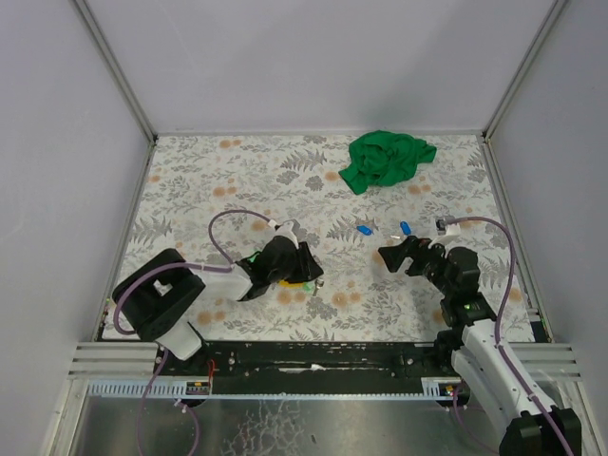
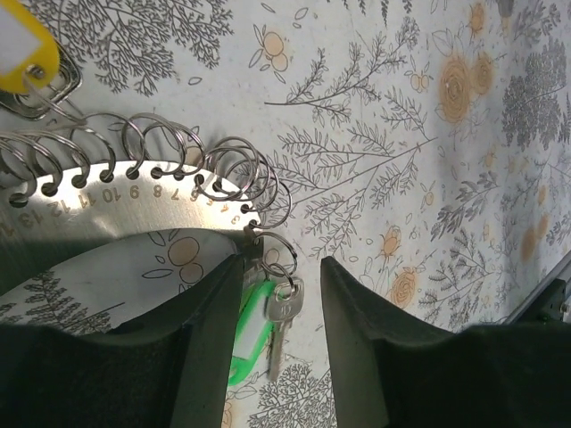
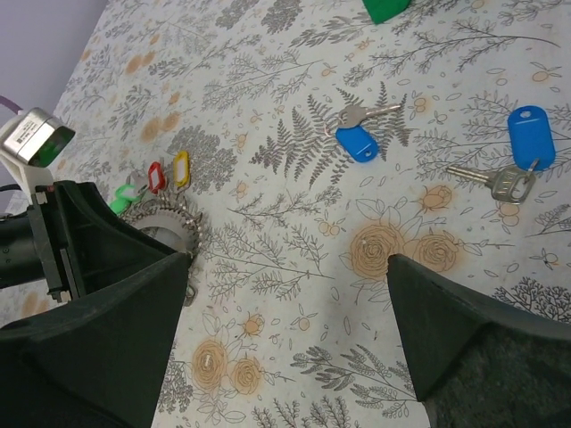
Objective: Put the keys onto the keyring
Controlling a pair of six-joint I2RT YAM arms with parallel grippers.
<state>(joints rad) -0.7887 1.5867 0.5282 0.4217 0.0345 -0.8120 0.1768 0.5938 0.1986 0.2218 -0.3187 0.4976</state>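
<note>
Left tool [image 2: 281, 332] sits half-parted around a green-tagged key [image 2: 284, 308] that hangs on the keyring [image 2: 252, 192] – one finger is clear of the key. Two blue keys [image 3: 357, 141] lie loose on the tabletop [image 1: 237, 171]. Right tool [image 3: 290, 263] hovers near them – released, jaws wide.

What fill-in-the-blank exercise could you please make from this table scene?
1. The loose keys ahead of the right hand carry ___ tags.
2. Between the fingers of the left hand, the key has a ___ tag.
3. The crumpled cloth on the far side of the table is ___.
Missing words: blue; green; green.
</note>
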